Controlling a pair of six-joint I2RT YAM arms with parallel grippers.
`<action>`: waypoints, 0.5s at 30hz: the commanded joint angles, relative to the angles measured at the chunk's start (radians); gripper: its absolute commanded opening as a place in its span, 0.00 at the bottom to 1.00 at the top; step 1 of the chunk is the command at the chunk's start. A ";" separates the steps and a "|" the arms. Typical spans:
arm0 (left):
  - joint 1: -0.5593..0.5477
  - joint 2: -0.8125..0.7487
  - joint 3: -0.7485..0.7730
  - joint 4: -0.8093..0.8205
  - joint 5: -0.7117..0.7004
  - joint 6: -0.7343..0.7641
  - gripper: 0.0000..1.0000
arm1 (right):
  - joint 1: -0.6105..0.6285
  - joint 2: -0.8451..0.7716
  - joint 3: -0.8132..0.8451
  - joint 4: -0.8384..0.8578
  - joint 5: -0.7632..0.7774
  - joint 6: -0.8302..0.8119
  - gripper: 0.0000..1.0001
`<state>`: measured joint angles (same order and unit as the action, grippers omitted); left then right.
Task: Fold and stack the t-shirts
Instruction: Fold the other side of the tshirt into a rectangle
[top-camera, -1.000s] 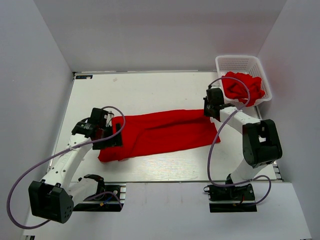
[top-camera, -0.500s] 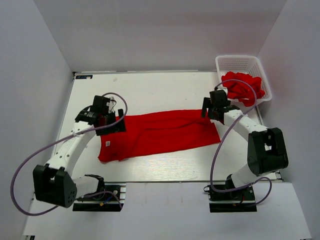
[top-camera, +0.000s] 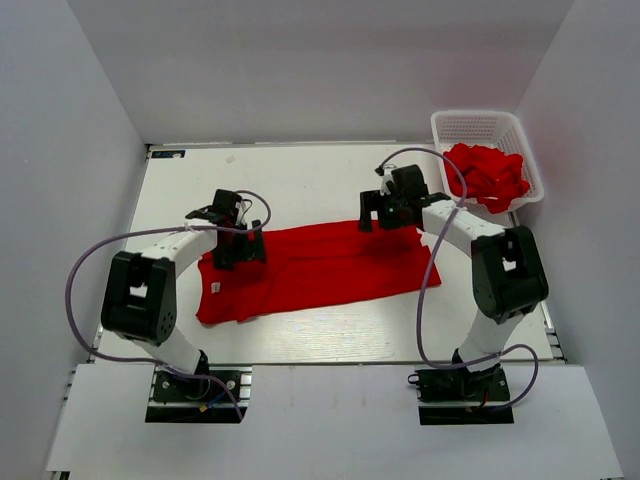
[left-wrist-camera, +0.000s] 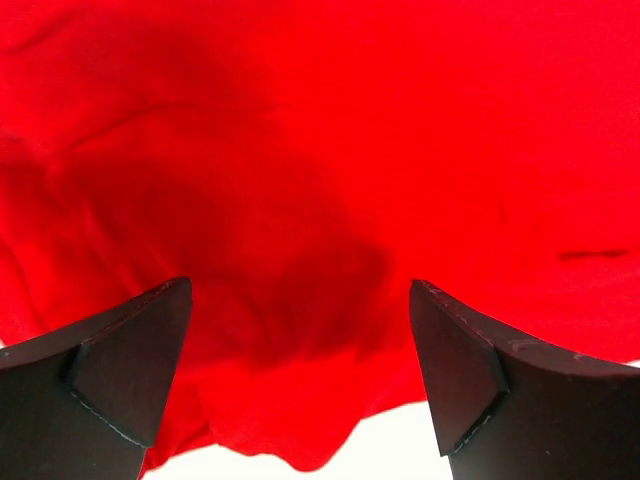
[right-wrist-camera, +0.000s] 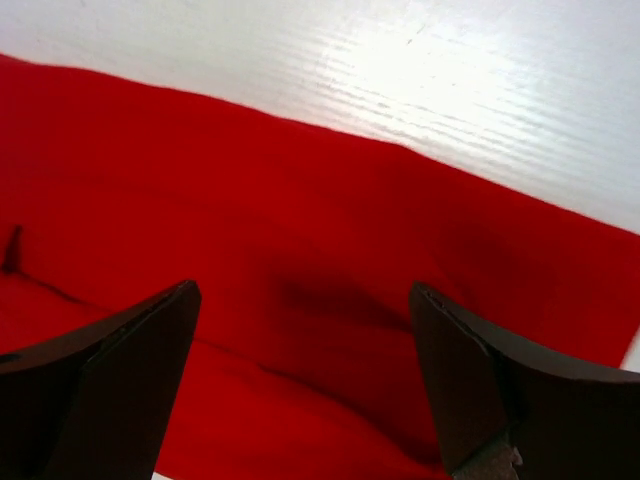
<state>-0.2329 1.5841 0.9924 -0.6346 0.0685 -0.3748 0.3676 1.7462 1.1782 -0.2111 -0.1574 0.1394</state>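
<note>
Clock directions are read across the table from the arms' side, with twelve o'clock at the far wall.

Nearest, across the table's middle, a red t-shirt lies spread flat as a long band running from eight o'clock to three o'clock. The cloth is smooth over the right half and lightly rumpled toward the left end. A small white label shows on it near the eight-o'clock end.

The left gripper hangs over the band's left end, toward its far edge. Its wrist view shows the two dark fingers spread wide, with only red cloth below and nothing between them.

Farther on, the right gripper stands at the shirt's far hem, at about one o'clock from the shirt's middle. Its jaws are also wide apart and hold nothing; the hem and bare table show beyond them.

Farthest, at two o'clock in the table's corner, a white mesh basket holds a crumpled heap of red t-shirts, well apart from the spread one.
</note>
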 joint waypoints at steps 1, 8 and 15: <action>0.003 0.037 -0.006 0.036 -0.002 -0.023 1.00 | 0.014 0.045 0.041 -0.047 -0.048 0.012 0.90; 0.021 0.085 -0.006 0.027 -0.055 -0.032 1.00 | 0.011 0.070 -0.015 -0.123 0.083 0.118 0.90; 0.055 0.114 -0.017 -0.004 -0.110 -0.041 1.00 | -0.013 0.099 -0.003 -0.299 0.496 0.247 0.88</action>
<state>-0.2039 1.6657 0.9901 -0.6205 0.0185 -0.4137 0.3767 1.8343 1.1732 -0.3950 0.0856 0.3088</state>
